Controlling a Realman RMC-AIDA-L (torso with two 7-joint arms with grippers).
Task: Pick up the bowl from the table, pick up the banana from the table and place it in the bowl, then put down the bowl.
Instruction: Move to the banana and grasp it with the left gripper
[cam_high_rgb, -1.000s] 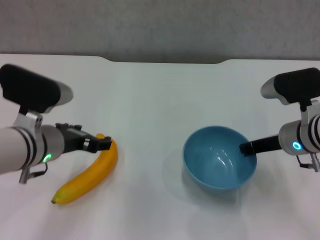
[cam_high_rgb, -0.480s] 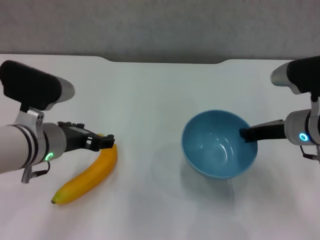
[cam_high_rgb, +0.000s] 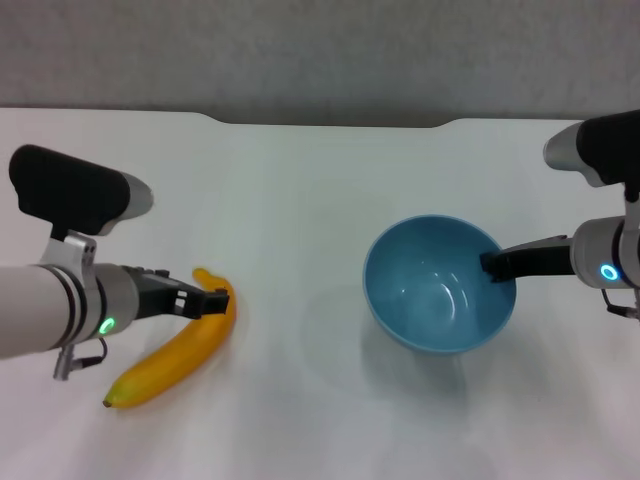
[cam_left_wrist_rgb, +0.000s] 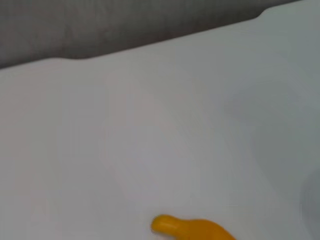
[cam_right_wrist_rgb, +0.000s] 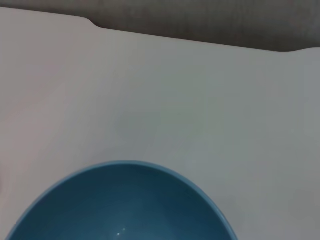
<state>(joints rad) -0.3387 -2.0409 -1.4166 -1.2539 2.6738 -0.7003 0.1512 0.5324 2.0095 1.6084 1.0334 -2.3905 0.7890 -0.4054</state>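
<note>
The light-blue bowl hangs a little above the white table, with its shadow below it. My right gripper is shut on the bowl's right rim. The right wrist view shows the bowl's inside. The yellow-orange banana lies on the table at the front left, its stem end pointing away from me. My left gripper is low over the banana's stem end and overlaps it. The left wrist view shows only that stem end.
The table's far edge has a shallow notch in front of a grey wall. Bare white tabletop lies between the banana and the bowl.
My right gripper has lifted the bowl up off the table. My left gripper has moved down and slightly right onto the banana's stem end. The banana has not moved.
</note>
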